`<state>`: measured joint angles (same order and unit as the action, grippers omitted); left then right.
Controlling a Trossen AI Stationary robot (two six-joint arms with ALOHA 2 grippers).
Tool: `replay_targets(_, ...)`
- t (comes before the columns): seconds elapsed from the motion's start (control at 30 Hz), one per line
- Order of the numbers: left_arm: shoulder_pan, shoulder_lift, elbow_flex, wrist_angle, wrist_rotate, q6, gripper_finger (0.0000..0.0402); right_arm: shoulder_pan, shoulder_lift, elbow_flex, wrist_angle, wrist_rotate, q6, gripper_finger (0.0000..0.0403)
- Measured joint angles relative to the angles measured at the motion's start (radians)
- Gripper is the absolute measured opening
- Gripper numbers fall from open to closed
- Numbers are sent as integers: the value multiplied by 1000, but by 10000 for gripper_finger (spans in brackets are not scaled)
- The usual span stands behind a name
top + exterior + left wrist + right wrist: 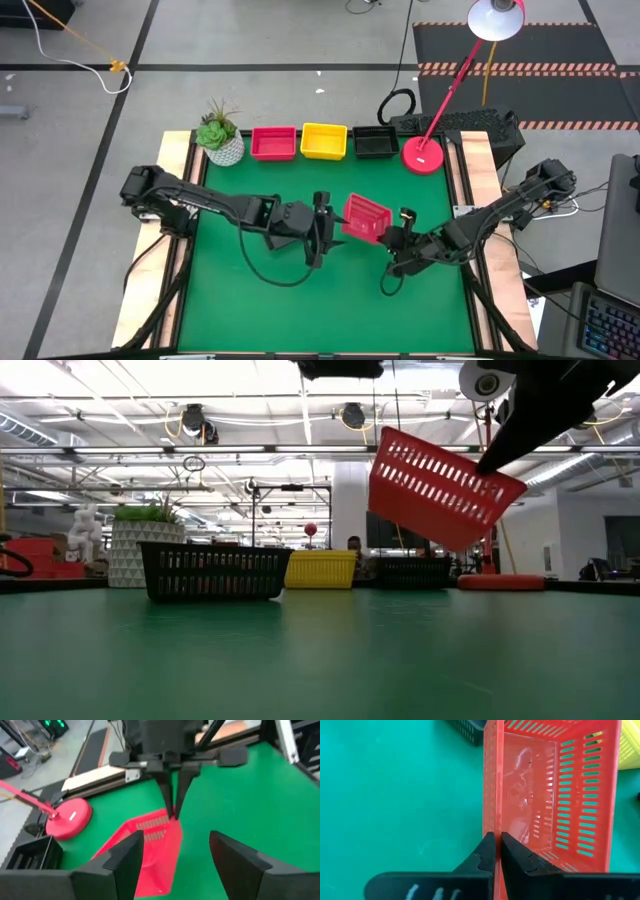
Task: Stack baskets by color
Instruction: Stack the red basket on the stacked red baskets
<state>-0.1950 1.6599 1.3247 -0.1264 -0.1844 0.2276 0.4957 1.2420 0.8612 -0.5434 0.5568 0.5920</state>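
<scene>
Nearest the low camera we see a black basket [214,571] on the green table [300,310], in front of the plant pot [223,146]. The red basket [365,217] hangs tilted in the air over mid-table. The right gripper [496,851] has its fingers pressed together on the basket's side wall, pinching the rim. The left gripper [175,865] sits just beside that basket on the far side from the right gripper, fingers partly open, not touching it. Behind the held basket, along the table's far edge, we have another red basket [273,142], a yellow basket [324,140] and a second black basket [376,141] in a row, then the lamp base [424,154].
</scene>
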Motion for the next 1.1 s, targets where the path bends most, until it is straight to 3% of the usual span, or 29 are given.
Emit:
replay_targets(0.2, 6, 84, 75, -29, 5, 22, 215, -11, 45, 0, 1, -6, -6, 6)
replay_targets(0.77, 37, 322, 299, -246, 0, 25, 230, -13, 62, -1, 44, -8, -54, 6)
replay_targets(1.1, 39, 369, 347, -308, -4, 25, 227, -13, 62, -1, 46, -9, -54, 6)
